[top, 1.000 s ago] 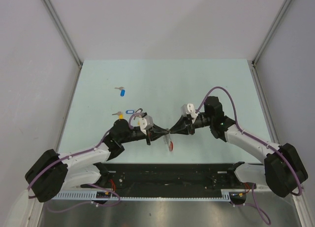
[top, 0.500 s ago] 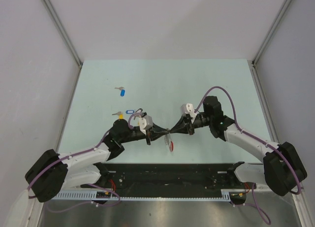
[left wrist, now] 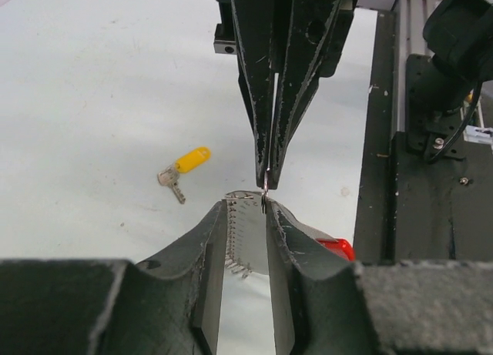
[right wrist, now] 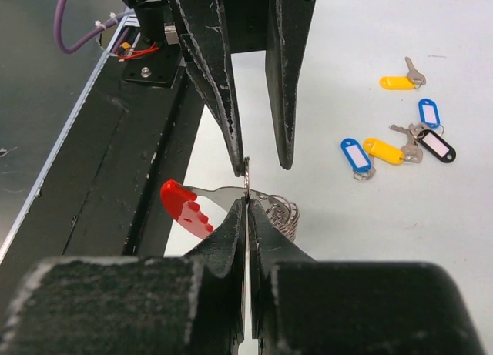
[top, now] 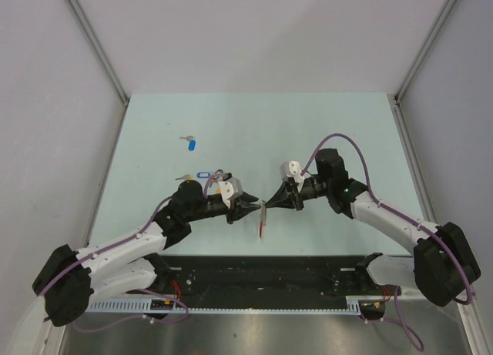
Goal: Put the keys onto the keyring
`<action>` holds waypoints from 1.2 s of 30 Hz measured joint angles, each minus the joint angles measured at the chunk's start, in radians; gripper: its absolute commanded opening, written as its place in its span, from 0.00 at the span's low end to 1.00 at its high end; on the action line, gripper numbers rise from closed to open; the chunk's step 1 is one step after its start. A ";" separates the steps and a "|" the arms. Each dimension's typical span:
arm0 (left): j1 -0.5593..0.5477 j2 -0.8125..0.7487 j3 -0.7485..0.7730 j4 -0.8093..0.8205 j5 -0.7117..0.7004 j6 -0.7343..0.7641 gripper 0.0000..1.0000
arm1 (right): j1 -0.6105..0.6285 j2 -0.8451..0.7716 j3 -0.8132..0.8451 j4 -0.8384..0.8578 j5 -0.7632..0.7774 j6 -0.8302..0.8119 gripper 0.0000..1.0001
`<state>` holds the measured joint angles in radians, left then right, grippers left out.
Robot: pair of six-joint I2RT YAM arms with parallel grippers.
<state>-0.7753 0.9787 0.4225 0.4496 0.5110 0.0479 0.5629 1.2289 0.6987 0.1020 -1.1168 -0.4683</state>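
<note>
The keyring (right wrist: 231, 193) hangs above the table's near edge, its red plastic end (right wrist: 183, 205) toward that edge and its metal coil (right wrist: 283, 214) away from it. My right gripper (right wrist: 246, 205) is shut on the thin metal ring of it. My left gripper (left wrist: 246, 205) faces it tip to tip and is open, with the coil (left wrist: 245, 236) just beyond the tips of its fingers. In the top view both grippers, left (top: 253, 209) and right (top: 270, 204), meet over the keyring (top: 263, 220). Several tagged keys lie on the table: yellow (right wrist: 383, 149), blue (right wrist: 356, 155), black (right wrist: 435, 145).
Another yellow-tagged key (right wrist: 400, 82) and a blue one (right wrist: 429, 112) lie further off. A lone blue-tagged key (top: 190, 144) lies at the far left of the table. The black mounting rail (top: 269, 272) runs just below the keyring. A yellow-tagged key (left wrist: 185, 162) lies left of the jaws.
My right gripper has shut on the keyring's thin ring. My left gripper has opened and let go of it, and drawn slightly back to the left.
</note>
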 measured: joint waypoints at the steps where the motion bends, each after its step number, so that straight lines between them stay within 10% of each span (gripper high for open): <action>1: 0.000 0.002 0.010 -0.025 -0.004 0.009 0.31 | 0.002 0.000 0.003 -0.008 0.005 -0.005 0.00; 36: -0.054 0.076 0.225 -0.412 -0.073 0.112 0.22 | 0.029 0.005 0.031 -0.110 0.089 -0.060 0.00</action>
<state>-0.8295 1.0542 0.6476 0.0376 0.4381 0.1596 0.5919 1.2343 0.7300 -0.0078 -1.0283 -0.5285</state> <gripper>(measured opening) 0.237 0.009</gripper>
